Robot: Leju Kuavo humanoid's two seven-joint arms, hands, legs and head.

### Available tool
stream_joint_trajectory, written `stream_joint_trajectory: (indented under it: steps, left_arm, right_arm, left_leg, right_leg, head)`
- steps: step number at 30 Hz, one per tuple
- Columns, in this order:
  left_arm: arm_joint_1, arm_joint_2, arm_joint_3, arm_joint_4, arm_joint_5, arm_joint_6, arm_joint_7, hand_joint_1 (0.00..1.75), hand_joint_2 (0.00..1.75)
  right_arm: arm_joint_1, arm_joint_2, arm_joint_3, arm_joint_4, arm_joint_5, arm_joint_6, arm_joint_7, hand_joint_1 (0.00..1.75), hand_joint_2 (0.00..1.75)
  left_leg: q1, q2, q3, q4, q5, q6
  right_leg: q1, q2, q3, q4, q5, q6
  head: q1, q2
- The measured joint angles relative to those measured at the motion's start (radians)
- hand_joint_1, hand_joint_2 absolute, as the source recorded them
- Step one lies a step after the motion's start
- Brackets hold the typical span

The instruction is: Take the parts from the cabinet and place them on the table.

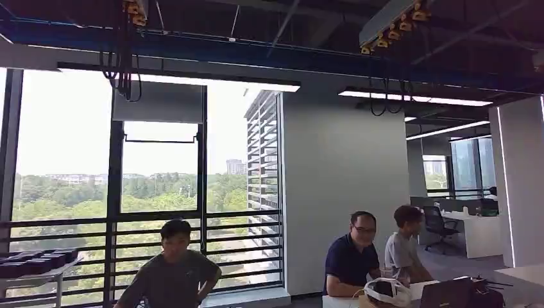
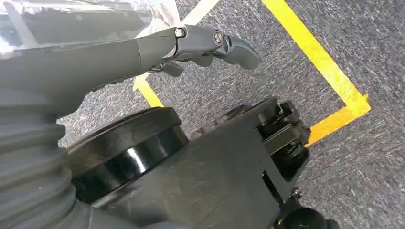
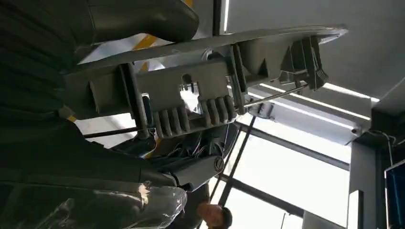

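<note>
With grey part (image 3: 200, 90) gripped in right hand (image 3: 119, 62), thumb atop

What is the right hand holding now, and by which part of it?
The right hand holds a grey ribbed plastic part by the end nearer the wrist, thumb on its flat face, dark fingers underneath.

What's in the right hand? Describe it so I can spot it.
In the right wrist view, against the bright window, look between the thumb and fingers of the right hand. The grey plastic part there is a long flat strip with ribbed brackets, unlike the crinkled clear bag beside it.
</note>
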Motion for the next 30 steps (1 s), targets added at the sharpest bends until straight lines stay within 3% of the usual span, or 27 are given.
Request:
stream_joint_trajectory:
  steps: [2, 3, 5, 7, 9, 10, 12, 13, 14, 15, 16, 17, 18, 19, 22, 24, 26, 28, 29, 30]
  left_arm:
    - [-0.001, 0.001, 0.0, 0.0, -0.001, 0.0, 0.0, 0.0, 1.75]
    - [-0.001, 0.002, 0.0, 0.0, -0.001, 0.0, 0.0, 0.0, 1.75]
    - [-0.004, 0.002, 0.0, 0.0, -0.001, 0.0, 0.003, 0.0, 1.75]
    - [-0.001, 0.003, 0.0, 0.0, -0.001, 0.0, 0.003, 0.0, 1.75]
    - [-0.002, 0.002, 0.0, 0.0, -0.002, 0.0, 0.003, 0.0, 1.75]
    - [-0.004, 0.002, 0.0, 0.001, -0.002, 0.0, 0.003, 0.0, 1.75]
    - [-0.005, 0.001, 0.0, 0.001, -0.002, 0.0, 0.003, 0.0, 1.75]
    - [-0.004, 0.001, 0.0, 0.001, -0.002, 0.0, 0.003, 0.0, 1.75]
    - [-0.003, 0.001, 0.0, 0.001, -0.002, 0.0, 0.003, 0.0, 1.75]
    - [-0.002, 0.001, 0.0, 0.001, -0.002, 0.0, 0.003, 0.0, 1.75]
    - [-0.002, 0.001, 0.0, 0.001, -0.002, 0.0, 0.003, 0.0, 1.75]
    - [-0.002, 0.0, 0.0, 0.001, -0.002, 0.0, 0.003, 0.0, 1.75]
    - [-0.002, 0.0, 0.0, 0.001, -0.002, 0.0, 0.003, 0.0, 1.75]
    - [-0.004, 0.0, 0.0, 0.001, -0.001, 0.0, 0.003, 0.0, 1.75]
    - [-0.004, 0.0, 0.0, 0.001, -0.001, 0.001, 0.003, 0.0, 1.75]
    - [-0.004, 0.0, 0.001, 0.001, -0.001, 0.001, 0.003, 0.0, 1.75]
    - [-0.006, 0.0, 0.001, 0.001, -0.001, 0.002, 0.003, 0.0, 1.75]
    - [-0.003, 0.0, 0.001, 0.001, -0.001, 0.001, 0.003, 0.0, 1.75]
    - [0.0, 0.0, 0.001, 0.001, -0.001, 0.001, 0.003, 0.0, 1.75]
    - [0.002, 0.0, 0.0, 0.001, -0.001, 0.001, 0.003, 0.0, 1.75]
  right_arm:
    - [0.0, 0.0, 0.0, 0.0, 0.0, 0.0, 0.0, 1.75, 1.75]
    - [0.0, 0.0, 0.0, 0.0, 0.0, 0.0, 0.0, 1.75, 1.75]
    - [-0.001, 0.0, 0.0, 0.001, 0.0, 0.0, -0.001, 1.75, 1.75]
    - [-0.002, 0.0, -0.001, 0.002, 0.0, 0.0, 0.0, 1.75, 1.75]
    - [-0.002, 0.0, -0.002, 0.002, 0.0, 0.0, 0.0, 1.75, 1.75]
    - [-0.003, 0.0, -0.002, 0.002, 0.0, 0.0, -0.001, 1.75, 1.75]
    - [0.0, 0.0, -0.002, 0.002, 0.0, 0.0, -0.001, 1.75, 1.75]
    - [0.0, 0.0, -0.002, 0.002, 0.0, 0.0, -0.001, 1.75, 1.75]
    - [0.001, 0.0, -0.002, 0.002, 0.0, 0.0, 0.0, 1.75, 1.75]
    - [0.001, -0.001, -0.001, 0.003, 0.0, 0.0, 0.0, 1.75, 1.75]
    - [0.001, 0.0, -0.001, 0.004, 0.0, 0.0, 0.0, 1.75, 1.75]
    - [0.001, 0.0, -0.001, 0.004, 0.0, 0.0, 0.0, 1.75, 1.75]
    - [0.001, 0.0, -0.001, 0.005, 0.0, 0.0, 0.0, 1.75, 1.75]
    - [0.0, 0.0, -0.001, 0.006, 0.0, 0.0, 0.0, 1.75, 1.75]
    - [0.0, -0.001, -0.002, 0.006, 0.0, -0.001, 0.0, 1.75, 1.75]
    - [0.0, 0.0, -0.002, 0.006, 0.0, -0.001, 0.0, 1.75, 1.75]
    - [-0.001, 0.0, -0.002, 0.006, 0.0, -0.001, -0.001, 1.75, 1.75]
    - [0.0, 0.0, 0.0, 0.006, 0.0, -0.001, -0.001, 1.75, 1.75]
    - [0.001, 0.0, 0.0, 0.007, 0.0, -0.001, 0.0, 1.75, 1.75]
    - [0.003, 0.0, 0.0, 0.007, 0.0, -0.001, 0.0, 1.75, 1.75]
  left_leg:
    - [-0.001, 0.0, 0.069, -0.167, 0.107, 0.01]
    - [-0.003, 0.0, 0.096, -0.233, 0.125, 0.018]
    - [-0.009, 0.0, 0.116, -0.262, 0.099, 0.03]
    - [-0.012, -0.001, 0.115, -0.261, 0.1, 0.038]
    - [-0.002, 0.0, 0.124, -0.278, 0.107, 0.048]
    - [0.0, 0.0, 0.125, -0.279, 0.106, 0.053]
    - [0.0, 0.0, 0.126, -0.278, 0.102, 0.058]
    - [0.0, 0.0, 0.127, -0.278, 0.1, 0.059]
    - [0.0, 0.0, 0.129, -0.278, 0.098, 0.059]
    - [0.0, -0.001, 0.134, -0.277, 0.094, 0.057]
    - [0.0, -0.002, 0.141, -0.276, 0.09, 0.055]
    - [0.0, -0.003, 0.149, -0.275, 0.083, 0.052]
    - [0.0, -0.003, 0.157, -0.275, 0.076, 0.047]
    - [-0.008, -0.003, 0.156, -0.273, 0.072, 0.04]
    - [-0.003, 0.0, 0.157, -0.277, 0.071, 0.024]
    - [-0.003, 0.0, 0.158, -0.27, 0.055, 0.011]
    - [-0.001, 0.0, 0.114, -0.164, -0.001, 0.004]
    - [0.001, 0.0, 0.027, 0.004, -0.059, -0.001]
    - [0.001, 0.0, 0.001, 0.041, -0.059, -0.002]
    - [0.001, 0.0, 0.0, 0.027, -0.029, -0.001]
  right_leg:
    - [0.001, 0.002, 0.015, 0.001, -0.009, 0.005]
    - [0.0, 0.001, 0.019, 0.0, -0.014, 0.008]
    - [0.005, 0.002, 0.014, 0.004, -0.017, 0.021]
    - [0.003, 0.0, 0.015, -0.004, -0.014, 0.032]
    - [0.003, 0.002, 0.011, 0.013, -0.03, 0.043]
    - [0.002, 0.003, -0.014, 0.062, -0.058, 0.046]
    - [-0.001, 0.003, -0.101, 0.225, -0.125, 0.054]
    - [-0.002, 0.003, -0.14, 0.288, -0.14, 0.056]
    - [-0.003, 0.003, -0.159, 0.31, -0.13, 0.057]
    - [-0.003, 0.003, -0.154, 0.284, -0.094, 0.056]
    - [-0.003, 0.003, -0.128, 0.215, -0.042, 0.054]
    - [-0.003, 0.003, -0.088, 0.119, 0.014, 0.051]
    - [-0.002, 0.003, -0.052, 0.032, 0.05, 0.046]
    - [0.003, 0.002, -0.039, 0.021, 0.032, 0.044]
    - [0.007, 0.008, -0.037, 0.009, 0.022, 0.027]
    - [-0.003, 0.006, -0.024, -0.004, 0.024, 0.015]
    - [-0.005, 0.003, -0.015, -0.007, 0.018, 0.005]
    - [-0.003, 0.002, -0.01, -0.007, 0.013, 0.001]
    - [-0.002, 0.003, -0.006, -0.006, 0.01, 0.001]
    - [-0.002, 0.004, -0.002, -0.006, 0.006, 0.002]
  head:
    - [0.003, 0.0]
    - [0.003, 0.0]
    - [0.003, 0.0]
    - [0.001, 0.0]
    - [0.0, 0.0]
    - [-0.005, 0.0]
    - [-0.011, 0.0]
    - [-0.012, 0.0]
    - [-0.015, 0.0]
    - [-0.016, 0.0]
    - [-0.018, 0.0]
    - [-0.019, 0.0]
    - [-0.019, 0.0]
    - [-0.014, 0.0]
    - [-0.014, 0.001]
    - [-0.014, 0.001]
    - [-0.008, 0.0]
    - [-0.003, 0.0]
    - [-0.002, 0.0]
    - [0.0, 0.0]
